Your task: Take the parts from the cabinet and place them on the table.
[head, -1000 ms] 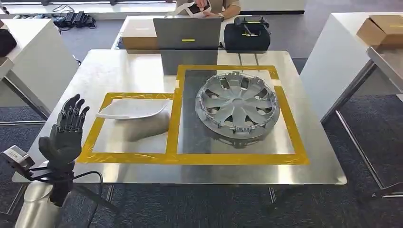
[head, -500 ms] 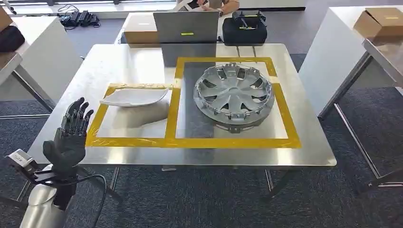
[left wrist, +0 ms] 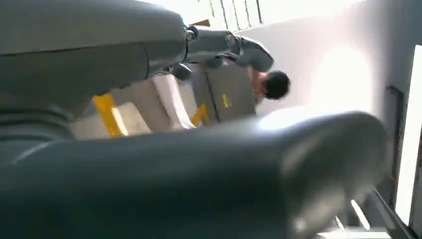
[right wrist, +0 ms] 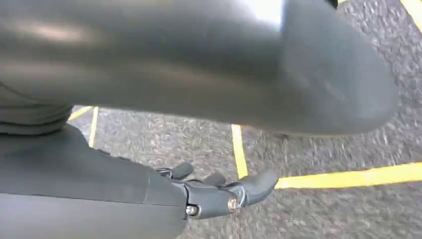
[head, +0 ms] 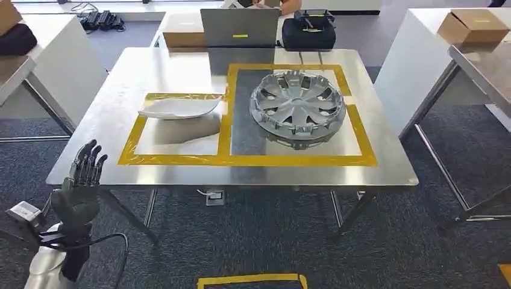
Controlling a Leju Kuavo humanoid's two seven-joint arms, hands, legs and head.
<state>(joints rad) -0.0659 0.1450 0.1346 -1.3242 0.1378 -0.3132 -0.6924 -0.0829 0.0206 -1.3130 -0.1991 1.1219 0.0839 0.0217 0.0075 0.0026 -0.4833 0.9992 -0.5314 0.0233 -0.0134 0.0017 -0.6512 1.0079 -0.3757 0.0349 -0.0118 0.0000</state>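
A silver wheel cover (head: 297, 106) lies in the larger yellow-taped square on the steel table (head: 108, 120). To its left, a white curved panel (head: 178, 108) rests in the smaller taped square. My left hand (head: 81, 183) is raised off the table's front-left corner, fingers apart and pointing up, holding nothing. In the left wrist view its dark fingers (left wrist: 239, 47) point toward the laptop. In the right wrist view my right hand (right wrist: 219, 191) hangs over grey carpet, fingers loosely extended and nothing in them.
A laptop (head: 240, 27), a black bag (head: 308, 33) and a cardboard box (head: 184, 37) stand behind the table, with a person beyond them. White tables flank it, the right one (head: 422, 54) bearing a box (head: 472, 27). Yellow tape (head: 250, 280) marks the carpet in front.
The camera has pulled back from the table, so it looks smaller and farther, and floor tape has come into view. My left hand stays raised and holds nothing.
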